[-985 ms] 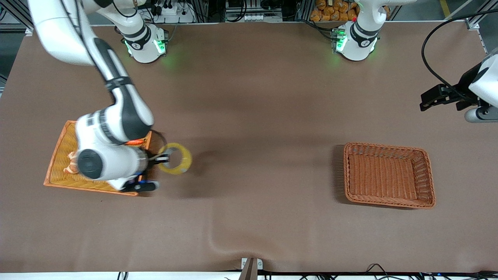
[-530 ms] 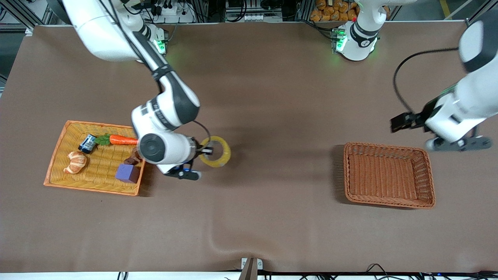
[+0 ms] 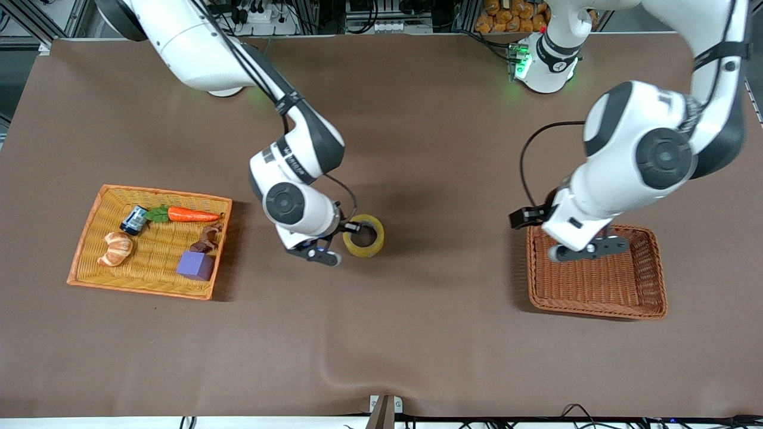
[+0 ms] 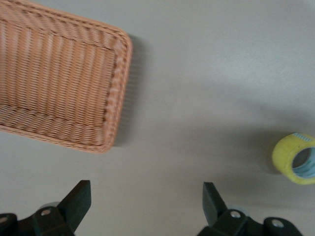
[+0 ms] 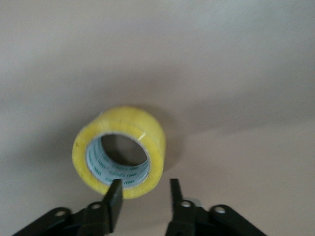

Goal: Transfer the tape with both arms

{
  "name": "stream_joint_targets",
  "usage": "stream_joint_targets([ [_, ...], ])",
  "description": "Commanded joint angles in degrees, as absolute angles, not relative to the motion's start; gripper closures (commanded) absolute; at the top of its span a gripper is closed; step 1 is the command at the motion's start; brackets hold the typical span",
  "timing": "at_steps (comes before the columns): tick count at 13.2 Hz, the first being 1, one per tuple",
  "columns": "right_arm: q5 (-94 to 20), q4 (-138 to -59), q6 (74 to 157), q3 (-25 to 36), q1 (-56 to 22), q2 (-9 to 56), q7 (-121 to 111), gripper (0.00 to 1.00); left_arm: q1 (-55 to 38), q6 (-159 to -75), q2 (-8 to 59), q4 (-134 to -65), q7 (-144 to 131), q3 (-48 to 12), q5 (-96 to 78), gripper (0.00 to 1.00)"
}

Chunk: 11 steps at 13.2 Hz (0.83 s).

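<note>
The tape [image 3: 364, 236], a yellow ring-shaped roll, lies on the brown table near its middle; it also shows in the right wrist view [image 5: 119, 153] and the left wrist view [image 4: 294, 158]. My right gripper [image 3: 351, 228] is in the air beside the tape, on the side toward the right arm's end. Its jaws [image 5: 143, 191] are open; one fingertip [image 5: 114, 192] overlaps the roll's rim and the other stands clear. My left gripper [image 3: 520, 217] is open and empty [image 4: 146, 201], in the air over the table by the brown basket [image 3: 596, 269].
The brown wicker basket [image 4: 64, 83] is empty. An orange tray [image 3: 89, 238] at the right arm's end holds a carrot [image 3: 192, 214], a croissant [image 3: 115, 248], a purple cube [image 3: 195, 265] and a dark can [image 3: 134, 220].
My right arm carried the tape from beside the orange tray to the table's middle, and its fingers now stand apart. My left arm swung in from the table's end to the brown basket.
</note>
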State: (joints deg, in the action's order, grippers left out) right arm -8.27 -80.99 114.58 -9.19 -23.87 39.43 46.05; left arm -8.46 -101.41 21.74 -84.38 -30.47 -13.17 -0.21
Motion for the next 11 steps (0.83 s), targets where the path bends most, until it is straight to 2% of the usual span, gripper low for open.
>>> stream_joint_targets([
  [1,-9.1,-81.1,110.7,-9.8,-19.2,36.6,44.9,0.0,-13.3,-104.7,24.8,-84.3,-37.8,-12.9,0.0,0.0],
  [5,-9.1,-81.5,107.6,-9.7,-11.6,33.1,34.1,0.0,-22.9,-114.9,32.0,-83.7,-55.4,-12.9,-0.1,0.0],
  [8,-8.6,-83.0,106.4,-9.6,-5.5,30.6,21.3,0.0,-31.9,-127.8,40.1,-81.9,-67.6,-12.3,0.1,0.0],
  [11,-4.6,-86.5,105.0,-9.7,-1.9,23.5,12.3,0.0,-35.7,-130.1,45.1,-79.9,-66.6,-9.1,4.1,0.0],
])
